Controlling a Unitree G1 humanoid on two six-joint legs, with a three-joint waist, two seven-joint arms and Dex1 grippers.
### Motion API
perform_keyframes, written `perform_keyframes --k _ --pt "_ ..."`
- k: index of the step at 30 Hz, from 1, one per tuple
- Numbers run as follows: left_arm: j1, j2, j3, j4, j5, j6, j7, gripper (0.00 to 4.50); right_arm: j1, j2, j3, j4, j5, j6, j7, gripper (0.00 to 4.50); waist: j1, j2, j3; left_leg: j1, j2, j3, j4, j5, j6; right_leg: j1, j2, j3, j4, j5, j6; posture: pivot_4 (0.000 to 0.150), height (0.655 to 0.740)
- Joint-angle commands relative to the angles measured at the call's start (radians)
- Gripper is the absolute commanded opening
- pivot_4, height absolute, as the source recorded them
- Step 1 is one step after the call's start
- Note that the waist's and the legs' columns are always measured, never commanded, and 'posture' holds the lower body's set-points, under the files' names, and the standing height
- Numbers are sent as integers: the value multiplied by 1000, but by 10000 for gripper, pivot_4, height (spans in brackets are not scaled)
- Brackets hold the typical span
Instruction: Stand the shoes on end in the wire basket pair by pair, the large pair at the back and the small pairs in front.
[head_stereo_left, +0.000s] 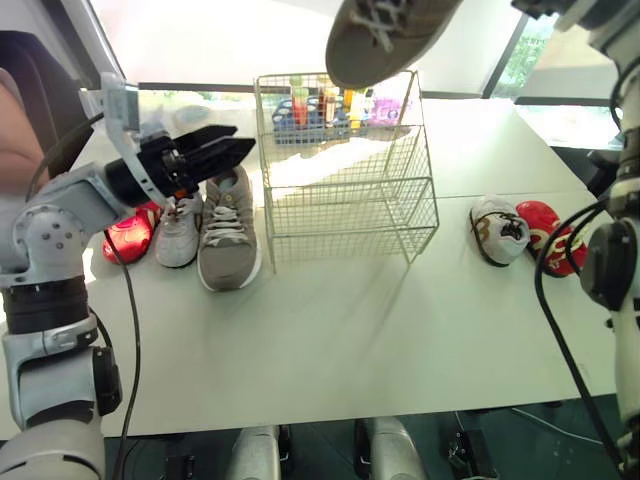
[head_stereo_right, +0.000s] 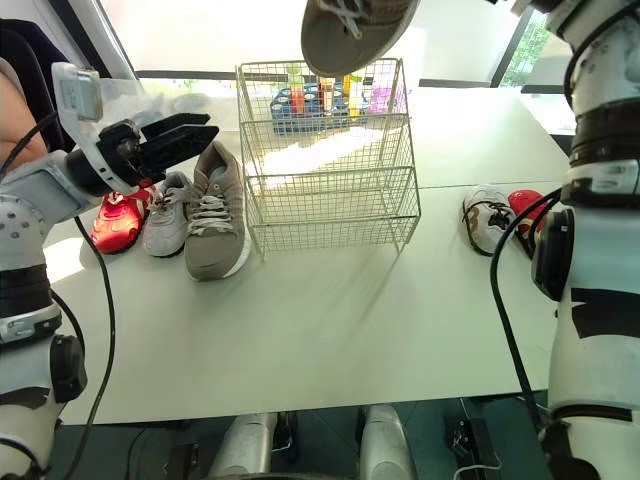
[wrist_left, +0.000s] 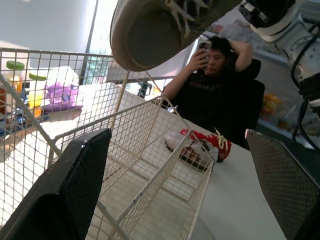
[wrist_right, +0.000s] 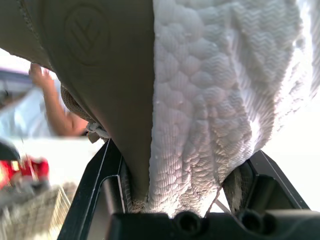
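Overhead, the right claw (wrist_right: 182, 150) is clamped on the large grey shoe (head_stereo_left: 385, 45), toe tilted downward, with the wire basket (head_stereo_left: 345, 190) lying below it.

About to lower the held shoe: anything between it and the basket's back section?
Nothing visible. The grey shoe in the right tool hangs above the wire basket, whose compartments look empty; the left tool stands beside it.

Silver-grey, segmented left arm (head_stereo_left: 50, 250) and right arm (head_stereo_right: 600, 150) are pictured banded with black collars at the joints and trailed by looping black cables (head_stereo_left: 137, 350). Mesh-textured pads (wrist_left: 80, 170) are seen on the black two-fingered left gripper (head_stereo_left: 245, 140); round screw heads are set below the black right gripper (wrist_right: 182, 150).
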Motion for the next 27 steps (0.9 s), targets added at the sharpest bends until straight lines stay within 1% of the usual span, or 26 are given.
perform_keyframes --k 1,4,7,12,19,20,21,22,23,24,27 --pt "7 6 27 -59 -12 -21 9 44279 -88 15 2 128 -114 -179 80 19190 1 0 0 0 0 0 -1 1 -2 -1 0 0 1 0 0 1500 7400" --pt "21 4 34 -82 -15 -23 23 44279 -108 38 9 214 -184 -247 129 19190 3 0 0 0 0 1 -2 4 -6 -1 0 0 1 0 0 1500 7400" --pt "34 7 38 -97 -19 -26 32 44279 -116 61 -1 272 -234 -289 138 19190 3 0 0 -1 0 1 -1 4 -6 -1 0 0 1 0 0 1500 7400" --pt "44 11 44 -130 -24 -29 52 44279 -102 94 -19 335 -283 -286 155 19190 3 0 0 0 0 1 -2 4 -7 -1 0 0 1 0 0 1500 7400" --pt "55 19 51 -168 -34 -24 75 44279 -63 123 -30 372 -364 -292 82 19190 3 0 0 0 0 1 -1 4 -7 0 0 0 1 0 0 1500 7400" --pt "55 21 51 -171 -34 -24 77 45000 -58 126 -34 374 -372 -293 70 29144 3 0 0 0 0 1 -1 4 -7 0 0 0 1 0 0 1500 7400" --pt "56 22 51 -173 -34 -23 78 45000 -56 129 -38 375 -378 -294 63 33311 3 0 0 0 0 1 -1 4 -7 0 0 0 1 0 0 1500 7400" --pt "56 23 52 -174 -34 -22 78 45000 -54 130 -42 375 -383 -296 60 39092 3 0 0 0 0 1 -1 4 -7 0 0 0 1 0 0 1500 7400" --pt "55 24 53 -175 -35 -21 79 45000 -53 131 -45 374 -388 -302 52 43770 3 0 0 0 0 1 -1 5 -7 0 0 0 1 0 0 1500 7400" --pt "55 26 54 -175 -36 -20 79 45000 -53 131 -48 373 -392 -306 46 44886 2 0 0 0 0 1 -1 5 -8 0 0 0 1 0 0 1500 7400" --pt "54 23 50 -175 -34 -23 80 45000 -51 118 -66 367 -395 -300 17 44886 1 0 0 1 0 1 -1 5 -8 0 0 0 2 0 0 1500 7400"
